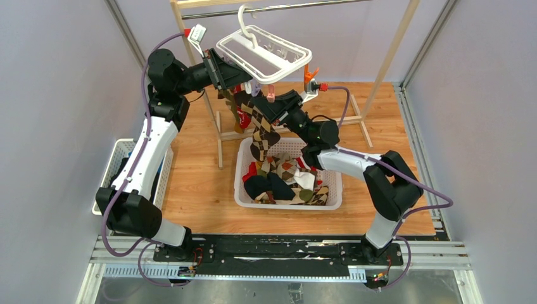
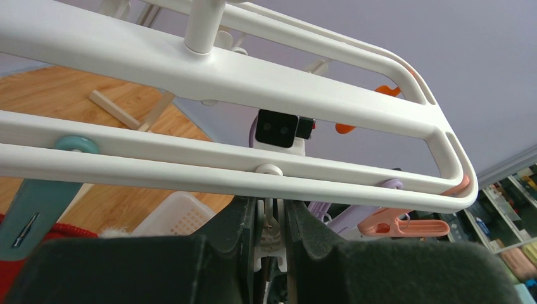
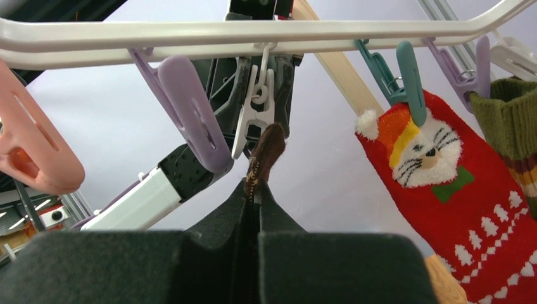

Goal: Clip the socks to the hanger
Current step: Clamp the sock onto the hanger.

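White plastic hanger (image 2: 190, 69), oval and double-railed, hooked on the metal bar (image 1: 297, 6) of a wooden rack (image 1: 397, 47) at twelve o'clock of the table. Item one: my left gripper (image 2: 271, 220), clenched on the upper end of a small white clip (image 3: 256, 107) that dangles from the hanger's near rail. Item two: my right gripper (image 3: 256, 196), clamped tight on the brown tip of an argyle sock (image 1: 259, 126), with that tip at six o'clock from the white clip's mouth and just beside it; whether the two touch I cannot tell. The sock's length trails down to a white basket (image 1: 335, 187), at six o'clock from the hanger, where the loose socks (image 1: 272, 187) lie heaped. Pegged items, at three o'clock from the white clip in my right wrist view: a red sock (image 3: 456, 196) with a cat face under a teal clip (image 3: 408, 76), and an olive sock (image 3: 513, 120) beyond it. Empty pegs, at nine o'clock: a purple clip (image 3: 190, 114) and a salmon clip (image 3: 31, 145).
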Controlling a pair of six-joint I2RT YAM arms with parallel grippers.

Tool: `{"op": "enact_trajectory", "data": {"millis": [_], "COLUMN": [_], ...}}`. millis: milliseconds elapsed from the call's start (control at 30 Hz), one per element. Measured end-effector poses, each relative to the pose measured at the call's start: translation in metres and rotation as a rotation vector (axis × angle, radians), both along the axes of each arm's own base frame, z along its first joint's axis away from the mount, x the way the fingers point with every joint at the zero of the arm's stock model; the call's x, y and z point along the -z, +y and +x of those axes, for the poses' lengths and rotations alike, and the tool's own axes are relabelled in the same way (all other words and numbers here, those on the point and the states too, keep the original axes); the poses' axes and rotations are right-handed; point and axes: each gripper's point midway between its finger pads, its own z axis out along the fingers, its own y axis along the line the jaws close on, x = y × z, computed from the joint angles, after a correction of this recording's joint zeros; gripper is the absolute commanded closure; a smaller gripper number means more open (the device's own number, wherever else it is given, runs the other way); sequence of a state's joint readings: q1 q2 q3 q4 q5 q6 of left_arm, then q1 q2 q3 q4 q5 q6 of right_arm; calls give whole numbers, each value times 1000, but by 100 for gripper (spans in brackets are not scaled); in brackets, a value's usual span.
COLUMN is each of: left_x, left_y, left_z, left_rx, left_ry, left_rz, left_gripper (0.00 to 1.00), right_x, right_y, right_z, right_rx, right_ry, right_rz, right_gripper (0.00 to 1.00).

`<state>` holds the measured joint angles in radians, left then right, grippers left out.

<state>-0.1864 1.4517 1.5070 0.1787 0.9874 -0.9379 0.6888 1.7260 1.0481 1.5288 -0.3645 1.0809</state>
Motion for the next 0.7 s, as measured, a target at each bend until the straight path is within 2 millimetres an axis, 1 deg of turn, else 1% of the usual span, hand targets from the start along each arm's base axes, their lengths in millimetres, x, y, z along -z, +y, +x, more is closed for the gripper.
{"op": "enact_trajectory", "data": {"millis": [300,700], "left_x": [0,0], "left_y": [0,0], "left_z": [0,0], "left_rx": [0,0], "left_ry": [1,1], "left_rz": [-1,-1], "left_gripper": [100,100], "right_x": [-12,-14], "right_y": [-2,-5], "right_z": [6,12], "right_rx": [18,51], "right_ry": [3,13], "right_rz": [36,56], "right_gripper": [100,100]}}
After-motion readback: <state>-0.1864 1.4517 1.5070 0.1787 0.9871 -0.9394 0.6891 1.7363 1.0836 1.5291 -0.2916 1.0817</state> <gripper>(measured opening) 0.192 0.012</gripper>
